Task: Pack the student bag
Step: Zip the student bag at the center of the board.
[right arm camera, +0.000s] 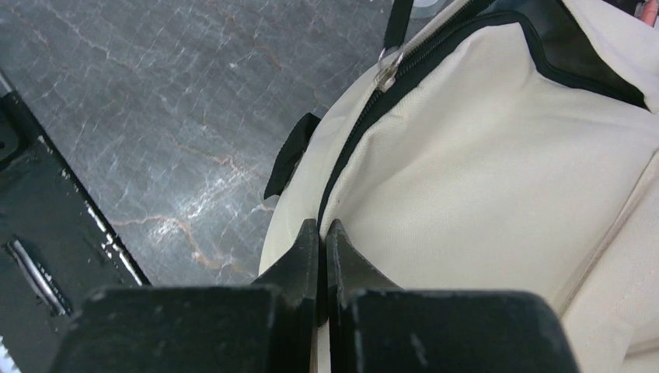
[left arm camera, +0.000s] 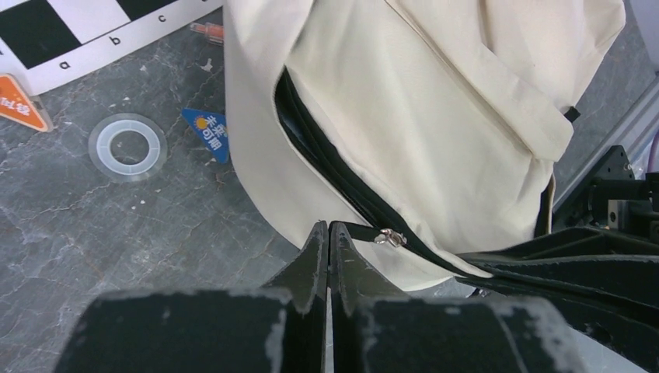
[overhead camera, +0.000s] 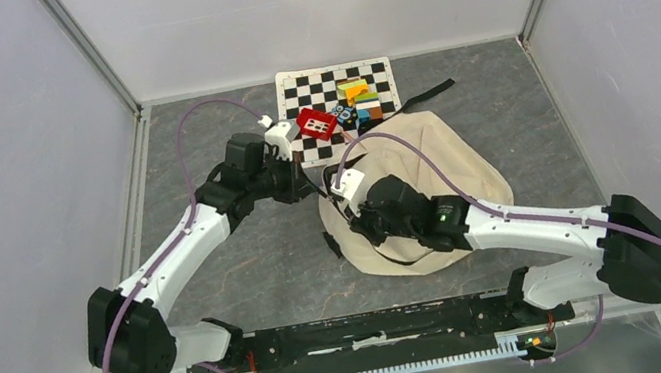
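Observation:
The student bag (overhead camera: 445,167), cream fabric with black zippers, lies right of centre on the table. In the left wrist view its zipper opening (left arm camera: 311,132) gapes partly, showing dark lining. My left gripper (left arm camera: 328,229) is shut on the black zipper pull strap, with the metal slider (left arm camera: 391,238) just right of the tips; it sits at the bag's left edge (overhead camera: 314,187). My right gripper (right arm camera: 322,229) is shut on the bag's black zipper seam at the near-left edge (overhead camera: 351,226). The same slider (right arm camera: 386,70) shows further along the seam.
A checkerboard mat (overhead camera: 310,88) lies behind the bag with coloured blocks (overhead camera: 358,99) and a red piece (overhead camera: 317,124) on it. A clear tape ring (left arm camera: 127,147), a blue triangular sticker (left arm camera: 210,134) and an orange triangle (left arm camera: 19,102) lie on the table left of the bag.

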{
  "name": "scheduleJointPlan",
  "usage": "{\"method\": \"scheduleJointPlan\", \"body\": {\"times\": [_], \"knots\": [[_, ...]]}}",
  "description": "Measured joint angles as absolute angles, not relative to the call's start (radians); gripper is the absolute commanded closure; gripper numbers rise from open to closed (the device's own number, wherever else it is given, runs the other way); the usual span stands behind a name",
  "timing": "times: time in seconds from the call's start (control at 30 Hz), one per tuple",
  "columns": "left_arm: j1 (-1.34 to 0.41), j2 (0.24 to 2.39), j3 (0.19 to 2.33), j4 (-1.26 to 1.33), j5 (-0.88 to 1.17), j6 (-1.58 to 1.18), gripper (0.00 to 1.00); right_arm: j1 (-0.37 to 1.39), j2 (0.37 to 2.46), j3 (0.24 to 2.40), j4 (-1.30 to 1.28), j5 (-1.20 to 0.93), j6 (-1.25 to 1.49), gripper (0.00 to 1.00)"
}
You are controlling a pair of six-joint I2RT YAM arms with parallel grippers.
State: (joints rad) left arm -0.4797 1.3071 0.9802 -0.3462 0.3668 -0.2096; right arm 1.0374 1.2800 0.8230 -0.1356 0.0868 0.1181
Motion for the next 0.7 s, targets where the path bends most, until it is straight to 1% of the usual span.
{"method": "scheduleJointPlan", "body": {"times": [0.37,0.7], "knots": [[-0.458,1.297,0.974,-0.342,0.332,-0.219,0.98,1.081,1.229,0.814,-0.235,0.059,0.108,1.0],[-0.454,1.285,0.958,-0.343,0.315,-0.221,0.98,1.114,1.205,0.805,-0.308,-0.028,0.064,1.0]]}}
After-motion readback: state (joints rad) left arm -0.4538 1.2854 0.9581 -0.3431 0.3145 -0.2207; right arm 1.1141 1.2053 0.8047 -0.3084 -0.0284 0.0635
